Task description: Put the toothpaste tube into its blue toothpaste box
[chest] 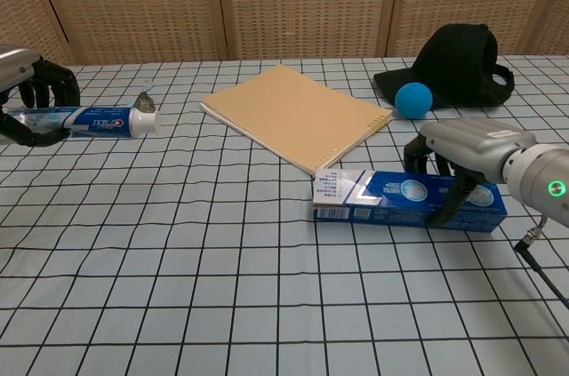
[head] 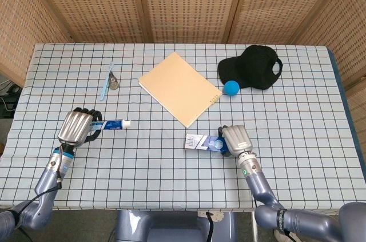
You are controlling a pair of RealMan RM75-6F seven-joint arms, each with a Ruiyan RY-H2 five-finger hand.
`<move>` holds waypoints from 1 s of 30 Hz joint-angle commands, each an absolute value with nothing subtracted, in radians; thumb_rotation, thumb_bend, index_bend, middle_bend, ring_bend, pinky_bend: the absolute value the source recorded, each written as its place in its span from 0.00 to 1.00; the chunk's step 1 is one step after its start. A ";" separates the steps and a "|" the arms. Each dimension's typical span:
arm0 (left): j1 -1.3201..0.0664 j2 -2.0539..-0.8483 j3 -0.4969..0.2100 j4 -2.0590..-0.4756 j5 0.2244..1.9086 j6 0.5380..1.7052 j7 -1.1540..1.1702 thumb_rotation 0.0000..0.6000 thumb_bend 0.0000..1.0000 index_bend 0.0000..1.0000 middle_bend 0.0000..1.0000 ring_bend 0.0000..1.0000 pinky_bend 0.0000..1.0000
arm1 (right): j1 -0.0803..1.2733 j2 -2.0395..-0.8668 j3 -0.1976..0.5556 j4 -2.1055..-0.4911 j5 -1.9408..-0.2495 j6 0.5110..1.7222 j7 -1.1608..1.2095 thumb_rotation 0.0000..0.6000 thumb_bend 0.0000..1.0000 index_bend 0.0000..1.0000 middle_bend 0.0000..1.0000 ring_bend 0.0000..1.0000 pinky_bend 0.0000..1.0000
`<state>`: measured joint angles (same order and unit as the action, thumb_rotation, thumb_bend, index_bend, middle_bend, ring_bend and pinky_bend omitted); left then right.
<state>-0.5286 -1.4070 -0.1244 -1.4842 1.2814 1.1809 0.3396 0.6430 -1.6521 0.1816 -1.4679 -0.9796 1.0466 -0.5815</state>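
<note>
The toothpaste tube (head: 112, 123) lies level, white cap pointing right, its tail gripped by my left hand (head: 76, 127) near the table's left side. In the chest view the tube (chest: 100, 118) sticks out from the left hand (chest: 27, 96) at the left edge. The blue toothpaste box (head: 201, 142) lies on the cloth in front of centre, its white end flap facing left. My right hand (head: 235, 139) is curled over the box's right half. In the chest view the right hand (chest: 467, 152) wraps the box (chest: 391, 198), with fingers behind it and thumb in front.
A tan notebook (head: 180, 88) lies mid-table, beyond the box. A black cap (head: 251, 67) and a blue ball (head: 231, 87) sit at the back right. A blue toothbrush (head: 106, 80) lies at the back left. The near table edge runs under both forearms.
</note>
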 commanded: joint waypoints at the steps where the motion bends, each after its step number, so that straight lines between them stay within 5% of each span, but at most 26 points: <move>1: -0.541 -1.393 -0.134 -1.511 1.284 1.169 0.346 1.00 0.62 0.85 0.54 0.47 0.42 | 0.648 -1.615 0.212 -1.562 -0.956 1.041 -0.561 1.00 0.24 0.72 0.55 0.58 0.65; 13: -0.637 -1.251 -0.200 -1.711 1.201 1.030 0.412 1.00 0.62 0.85 0.54 0.47 0.42 | 0.723 -1.529 0.284 -1.778 -0.825 1.046 -0.634 1.00 0.24 0.72 0.55 0.58 0.65; 30: -0.799 -1.106 -0.256 -1.841 0.940 0.921 0.606 1.00 0.62 0.86 0.54 0.47 0.42 | 0.885 -1.540 0.362 -1.763 -0.644 1.065 -0.706 1.00 0.24 0.72 0.55 0.58 0.65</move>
